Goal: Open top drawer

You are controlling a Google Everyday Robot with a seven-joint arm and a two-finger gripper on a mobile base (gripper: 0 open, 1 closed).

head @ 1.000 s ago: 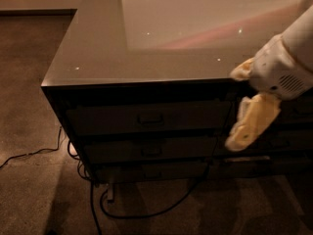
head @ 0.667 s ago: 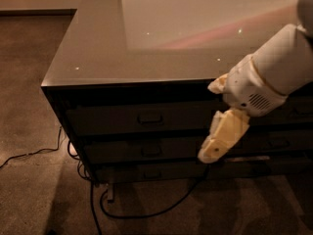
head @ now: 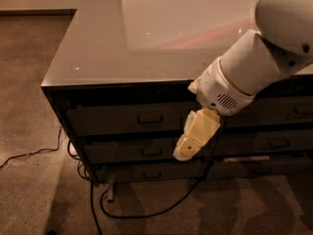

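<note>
The cabinet (head: 98, 48) is a low, wide unit with a flat, glossy grey top on which pale light and a pinkish streak are reflected. Its front is dark and matt and is divided into stacked drawers.

The top drawer (head: 107, 121) is located directly under the cabinet top, in the left column. Its front is flat and dark grey, and a small rectangular metal pull (head: 150, 118) is fitted at its centre. The drawer is seen closed, level with the fronts around it. A middle drawer (head: 122, 152) and a bottom drawer (head: 146, 173) with similar pulls are stacked below it, and further drawers (head: 288, 112) are set to the right.

The floor is bare, brownish concrete (head: 29, 92). A black cable (head: 146, 213) is laid in a loop on the concrete in front of the cabinet.

A smooth, rounded white arm (head: 264, 67) is extended from the upper right. The cream, blocky gripper (head: 185, 152) is pointed downward in front of the drawer fronts, to the right of the pull and below it. Nothing is held in it. The jaws are open, but contact with the cabinet cannot be confirmed.
</note>
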